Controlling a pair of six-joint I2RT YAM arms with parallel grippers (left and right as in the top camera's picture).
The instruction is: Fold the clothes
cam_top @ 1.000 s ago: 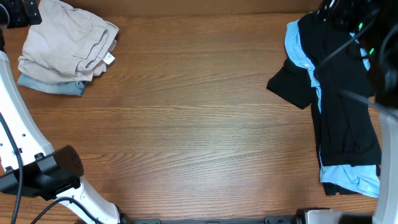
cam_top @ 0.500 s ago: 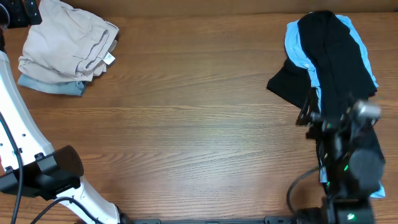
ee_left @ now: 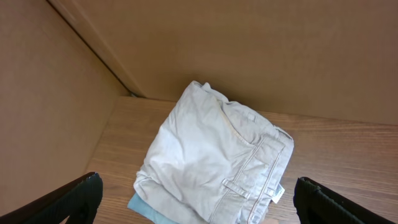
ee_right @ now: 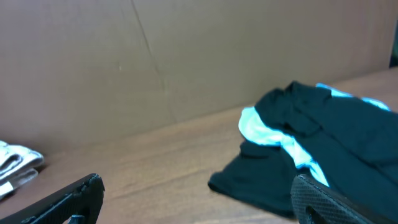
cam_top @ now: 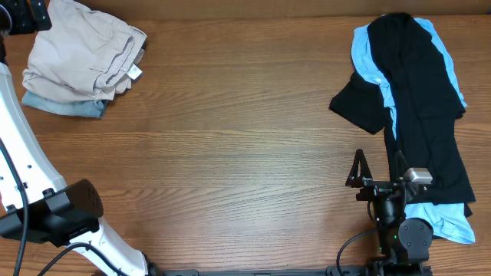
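Right tool [cam_top: 377,178] has pulled back to the near edge of the worktop [cam_top: 230,153], wide open and holding nothing. Black and blue clothes [cam_top: 418,115] need folding.

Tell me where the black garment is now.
Overhead, the black garment lies spread at the far right, atop a light blue garment, just beyond the right gripper.

The overhead camera looks straight down on the table [cam_top: 230,153]. The left wrist camera tilts down, close on the beige pile [ee_left: 211,162]. The right wrist camera sits low, facing the black clothes [ee_right: 311,143]. Overhead shows both.
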